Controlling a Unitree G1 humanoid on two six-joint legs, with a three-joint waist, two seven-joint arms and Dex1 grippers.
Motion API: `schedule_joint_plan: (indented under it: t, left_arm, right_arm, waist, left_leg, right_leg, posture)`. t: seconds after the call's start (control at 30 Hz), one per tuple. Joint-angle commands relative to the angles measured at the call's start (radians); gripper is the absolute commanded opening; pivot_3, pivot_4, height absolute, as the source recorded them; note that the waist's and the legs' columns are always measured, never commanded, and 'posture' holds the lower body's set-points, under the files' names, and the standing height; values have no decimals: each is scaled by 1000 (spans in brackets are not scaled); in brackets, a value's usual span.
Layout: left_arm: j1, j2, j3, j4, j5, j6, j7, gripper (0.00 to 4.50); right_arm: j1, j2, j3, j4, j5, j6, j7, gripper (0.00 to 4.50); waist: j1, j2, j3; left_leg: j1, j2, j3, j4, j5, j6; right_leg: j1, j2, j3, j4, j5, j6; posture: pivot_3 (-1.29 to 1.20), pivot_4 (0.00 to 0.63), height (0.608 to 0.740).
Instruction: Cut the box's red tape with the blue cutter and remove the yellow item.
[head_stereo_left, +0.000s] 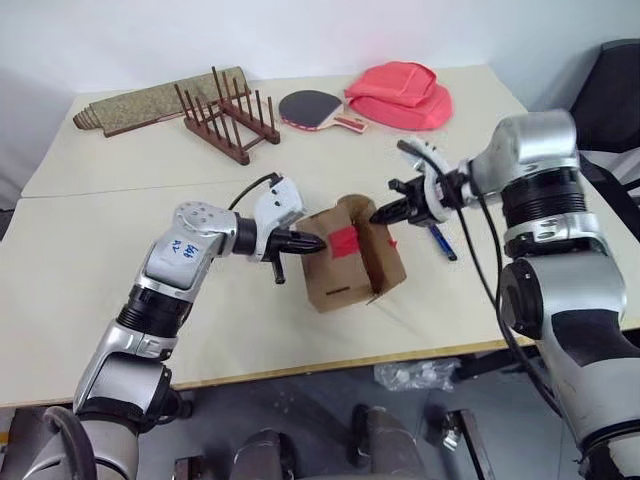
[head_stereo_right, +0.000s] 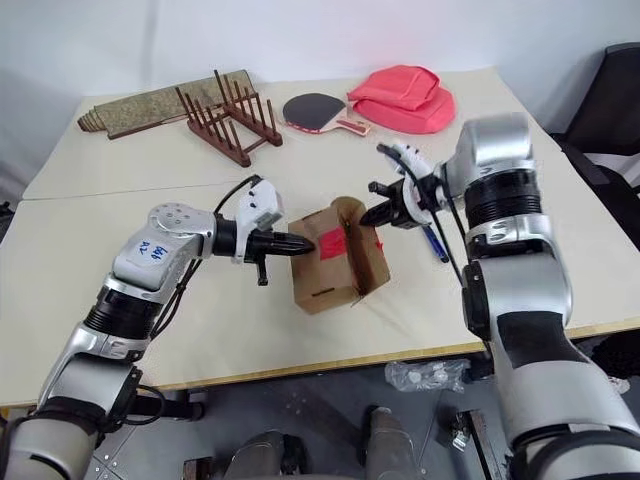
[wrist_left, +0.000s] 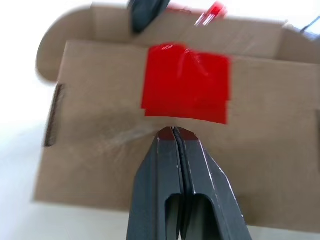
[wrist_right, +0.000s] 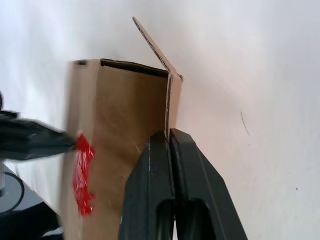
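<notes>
The brown box (head_stereo_left: 335, 285) stands tilted in the middle of the table, its top flaps open. The red tape (head_stereo_left: 343, 242) sits on the side facing my left arm. My left gripper (head_stereo_left: 318, 243) is shut, and its tips (wrist_left: 172, 130) press against that side right at the edge of the tape. My right gripper (head_stereo_left: 378, 214) comes in over the box from the right and is shut on the edge of a raised flap (wrist_right: 167, 100). The blue cutter (head_stereo_left: 440, 242) lies on the table just right of the box, under my right wrist. The yellow item is hidden.
At the back of the table lie a rolled mat (head_stereo_left: 150, 100), a wooden rack (head_stereo_left: 225, 115), a table-tennis paddle (head_stereo_left: 315, 107) and a red bag (head_stereo_left: 400, 95). A dark chair (head_stereo_left: 615, 90) stands at the far right. The table's front edge runs close below the box.
</notes>
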Motion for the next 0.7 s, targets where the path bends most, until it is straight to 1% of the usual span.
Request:
schedule_joint_plan:
  t: [0.03,0.13,0.23,0.37,0.5,0.6,0.7]
  left_arm:
    - [10,-22,-26,64,41,-6,33,0]
    - [5,-36,-24,88,48,-28,38,0]
    - [-2,-57,-13,113,54,-49,55,0]
    - [-6,-83,9,148,62,-69,77,0]
    - [1,-79,21,165,58,-72,65,0]
    - [-11,-49,50,158,27,-32,24,0]
    - [-34,15,97,105,-56,76,-71,0]
  right_arm:
    - [-63,-21,-17,-108,202,21,-65,27]
    - [-65,-60,14,-127,373,21,-194,27]
    - [-84,-93,28,-98,566,21,-360,27]
    - [-104,-116,28,-69,827,21,-639,27]
    - [-70,-116,-20,-46,1033,21,-890,27]
    - [6,-96,-58,-75,1121,21,-1049,27]
    - [75,-67,-99,-120,1160,21,-1176,27]
  waist:
    - [5,0,0]
    - [15,0,0]
    - [20,0,0]
    - [20,-1,1]
    - [19,-1,1]
    - [19,-1,1]
    - [15,-1,1]
  left_leg:
    - [0,0,0,0,0,0]
    - [0,-1,1,0,0,0]
    - [0,-1,1,0,0,0]
    - [-3,0,2,0,0,0]
    - [-2,0,2,-5,0,0]
    - [-2,0,2,-6,0,0]
    - [-2,0,2,-6,0,0]
  right_leg:
    - [0,0,0,0,0,0]
    - [0,0,0,0,0,0]
    - [0,0,0,0,0,0]
    - [0,0,-3,-2,0,0]
    - [0,0,-4,-4,0,0]
    - [0,0,-5,-5,0,0]
    - [0,1,-5,-5,0,0]
  posture:
    - [0,150,740]
    - [0,150,740]
    - [0,150,740]
    - [0,150,740]
    - [0,150,740]
    - [0,150,740]
    - [0,150,740]
